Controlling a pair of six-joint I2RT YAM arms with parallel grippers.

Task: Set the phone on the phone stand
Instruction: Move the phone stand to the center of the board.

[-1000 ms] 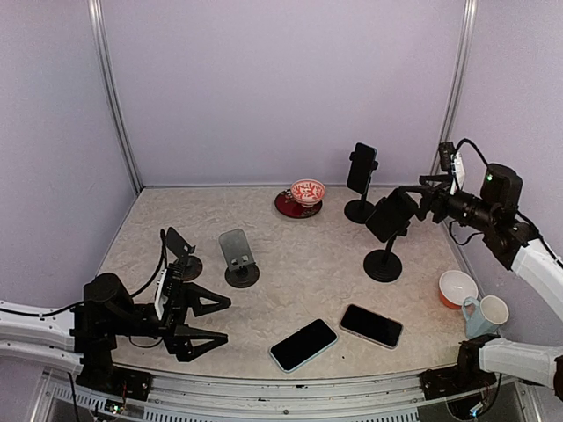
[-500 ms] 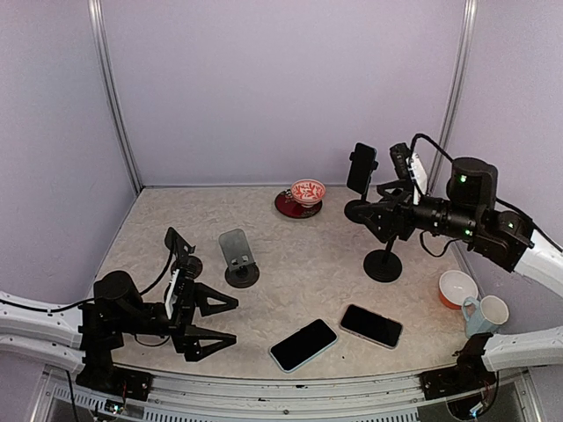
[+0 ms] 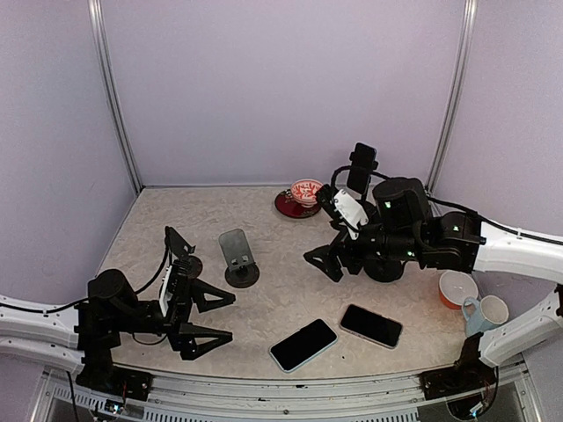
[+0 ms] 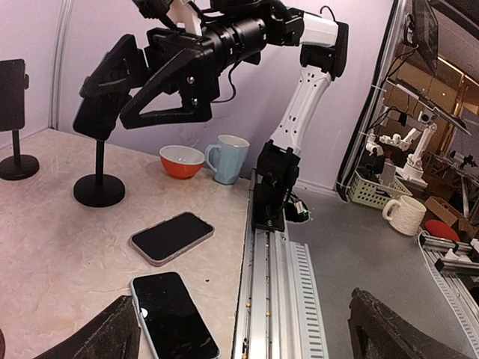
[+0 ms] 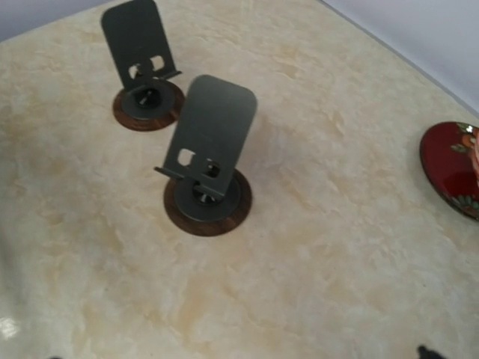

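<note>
Two grippers, both spread wide and holding nothing. The left gripper [image 3: 230, 316] sits high over the near-left of the table [image 3: 290, 290], jaws pointing right. Straight out along that line lies the left phone [image 3: 303, 345], flat, dark face up. Its long axis runs diagonally from near-left to far-right, so it comes almost end-on to those jaws. Now the right gripper [image 3: 327, 262]: it hovers above mid-table, angled down and to the left, and both phones lie on its near side, toward the front edge. The right phone [image 3: 371, 325] is the closer one to it, slanting the opposite way, far-left to near-right. The two phones lie just beside each other, not touching. Out past the left gripper, on its far side, stands the grey stand [image 3: 236, 248], empty, plate tilted back. A second low stand [image 3: 180, 251] sits to its left, also empty. By my read either arm could reach a phone. The left arm looks better lined up, with the left phone ahead and the grey stand near. A pick would call for jaws set across the phone's short width.
</note>
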